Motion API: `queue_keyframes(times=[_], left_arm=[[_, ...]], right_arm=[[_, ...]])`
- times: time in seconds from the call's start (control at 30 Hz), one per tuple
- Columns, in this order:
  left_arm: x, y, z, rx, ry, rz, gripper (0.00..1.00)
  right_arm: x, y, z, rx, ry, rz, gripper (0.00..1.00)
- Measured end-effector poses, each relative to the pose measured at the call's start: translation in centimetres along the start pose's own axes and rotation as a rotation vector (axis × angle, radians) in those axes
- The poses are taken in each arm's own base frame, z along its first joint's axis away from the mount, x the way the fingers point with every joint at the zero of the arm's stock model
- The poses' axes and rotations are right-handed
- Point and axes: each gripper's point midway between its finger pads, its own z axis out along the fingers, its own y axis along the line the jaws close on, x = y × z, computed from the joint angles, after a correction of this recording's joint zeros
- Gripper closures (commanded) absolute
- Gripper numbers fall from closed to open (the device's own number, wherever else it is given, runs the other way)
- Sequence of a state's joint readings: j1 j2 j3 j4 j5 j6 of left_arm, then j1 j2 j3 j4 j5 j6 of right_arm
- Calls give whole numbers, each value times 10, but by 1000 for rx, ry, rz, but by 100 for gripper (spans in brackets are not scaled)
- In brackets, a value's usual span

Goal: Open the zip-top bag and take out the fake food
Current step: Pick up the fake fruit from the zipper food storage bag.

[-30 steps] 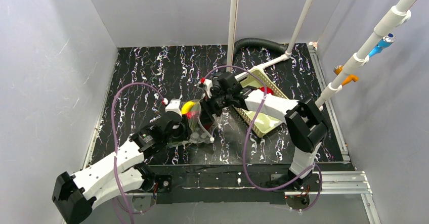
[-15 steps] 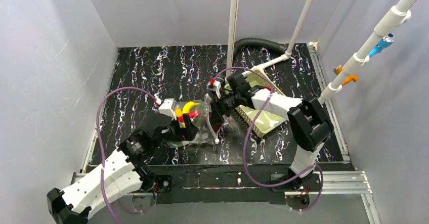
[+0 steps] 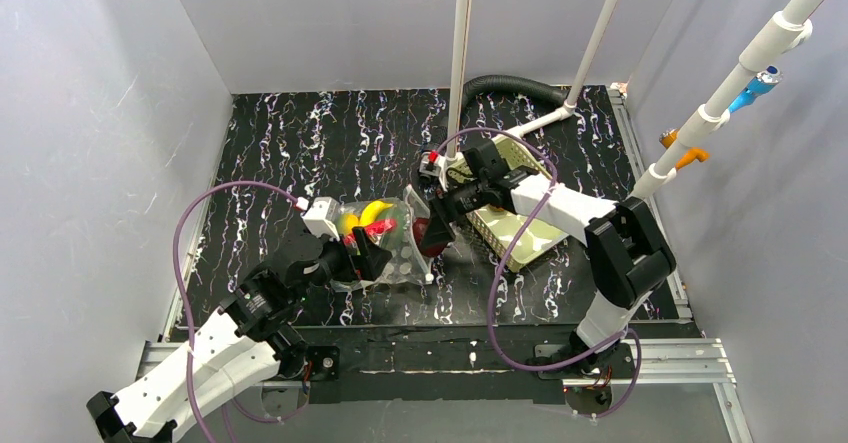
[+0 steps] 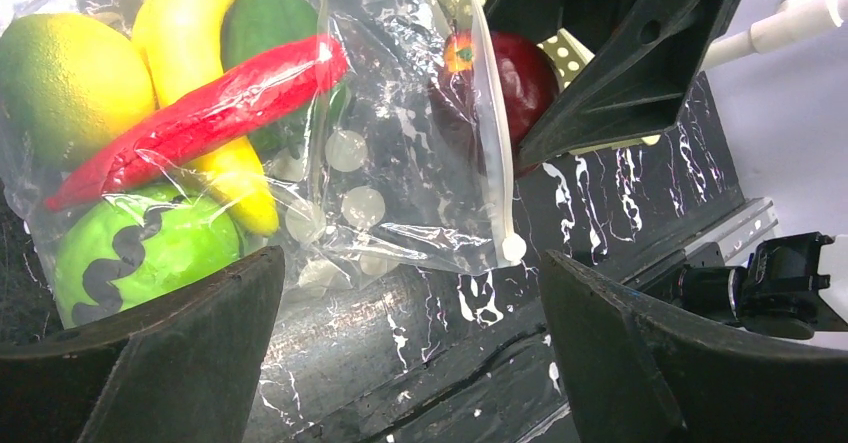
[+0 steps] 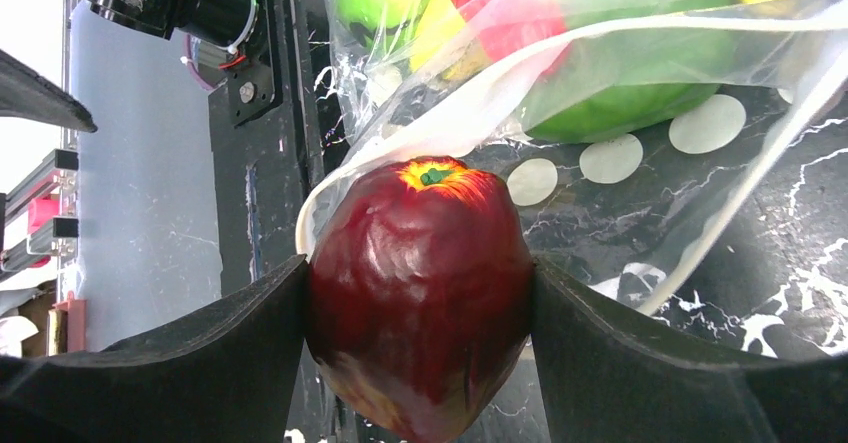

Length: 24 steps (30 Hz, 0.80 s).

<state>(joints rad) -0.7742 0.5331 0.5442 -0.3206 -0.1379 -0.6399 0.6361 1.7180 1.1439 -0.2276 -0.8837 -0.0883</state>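
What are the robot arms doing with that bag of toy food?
The right tool grips a dark red toy apple at the open mouth of the zip-top bag. The left tool sits open at the bag's other end. A banana, a chili and green pieces are in the bag.

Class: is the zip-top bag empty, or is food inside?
Not empty. The zip-top bag holds the banana, red chili and green pieces; the right gripper grips the dark red fruit at its mouth.
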Motion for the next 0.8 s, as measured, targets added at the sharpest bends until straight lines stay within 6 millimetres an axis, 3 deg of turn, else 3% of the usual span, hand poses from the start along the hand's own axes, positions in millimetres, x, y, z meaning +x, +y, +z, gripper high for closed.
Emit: queue_keyframes(times=[0.43,0.8], left_arm=[[-2,-5,-3,27,-8,-3,2],[-6,-10,-2,49,-23,-9,2]], right_arm=[[-8,-1,-23,22,-48,-34,85],[-23,-10,-57,74,-123,-52,85]])
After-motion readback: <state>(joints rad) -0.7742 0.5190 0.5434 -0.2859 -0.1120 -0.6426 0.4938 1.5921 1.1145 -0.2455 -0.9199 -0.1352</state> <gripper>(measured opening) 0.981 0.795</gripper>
